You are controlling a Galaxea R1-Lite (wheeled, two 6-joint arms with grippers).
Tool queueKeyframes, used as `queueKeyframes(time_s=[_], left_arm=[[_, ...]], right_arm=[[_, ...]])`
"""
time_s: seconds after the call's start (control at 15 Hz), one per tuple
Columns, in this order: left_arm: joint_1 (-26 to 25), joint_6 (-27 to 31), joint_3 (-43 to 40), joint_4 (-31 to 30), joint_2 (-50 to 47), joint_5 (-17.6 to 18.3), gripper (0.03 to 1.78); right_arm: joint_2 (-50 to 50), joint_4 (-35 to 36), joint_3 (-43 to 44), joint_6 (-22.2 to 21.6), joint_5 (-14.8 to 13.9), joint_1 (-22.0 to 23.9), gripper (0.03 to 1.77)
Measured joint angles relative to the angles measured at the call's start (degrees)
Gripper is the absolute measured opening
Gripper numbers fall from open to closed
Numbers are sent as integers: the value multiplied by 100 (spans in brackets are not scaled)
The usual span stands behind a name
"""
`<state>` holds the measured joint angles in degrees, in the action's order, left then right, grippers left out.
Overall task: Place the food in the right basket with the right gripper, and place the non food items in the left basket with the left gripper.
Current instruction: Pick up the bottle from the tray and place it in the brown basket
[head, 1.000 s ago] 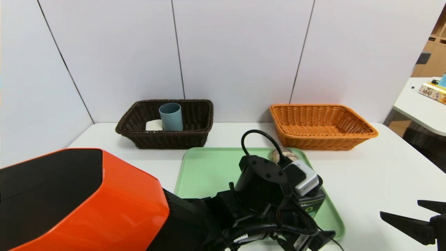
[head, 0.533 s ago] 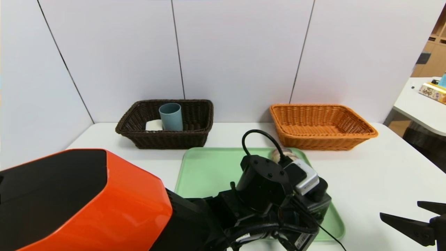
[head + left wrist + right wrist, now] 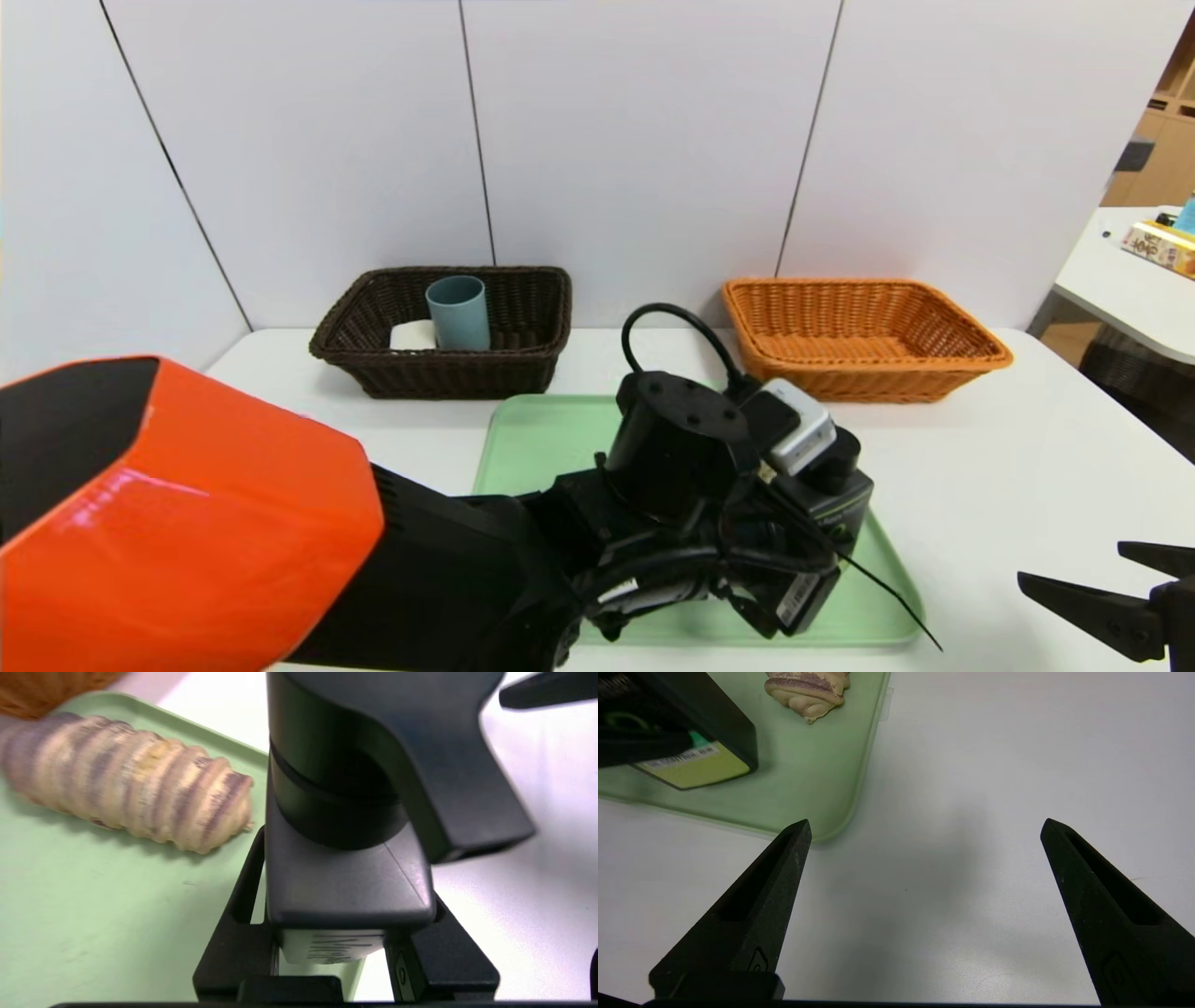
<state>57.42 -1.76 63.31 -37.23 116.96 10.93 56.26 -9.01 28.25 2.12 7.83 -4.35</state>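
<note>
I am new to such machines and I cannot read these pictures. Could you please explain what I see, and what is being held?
This is a two-armed robot. One picture looks down from its head; the others look from each wrist. On a white table sits a green tray holding a ridged bread roll. The left claw is shut on a black pump bottle above the tray. The right claw hangs open over the table, holding nothing. Behind stand a dark brown basket containing a blue-grey cup and a white soap bar, and an orange basket.
</note>
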Motion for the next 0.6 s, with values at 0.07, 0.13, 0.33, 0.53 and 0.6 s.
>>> queueKeyframes(time_s=[0.07,0.13,0.33,0.53,0.6], left_arm=[[-108,0,80,149,-111,-2,61],[-235,20,205,335,-224,-2,61],[-775,155,756,1039,-549,2,61],[-1304,224,1302,1552,-756,2,61],[-1481,228,1447,1703,-802,6,61]], right_arm=[[0,0,-7,2,0,4,170],[2,0,-9,0,0,4,170],[-1,0,-49,2,7,6,170],[-6,0,-85,2,11,6,170],[-9,-2,-90,2,9,6,170]])
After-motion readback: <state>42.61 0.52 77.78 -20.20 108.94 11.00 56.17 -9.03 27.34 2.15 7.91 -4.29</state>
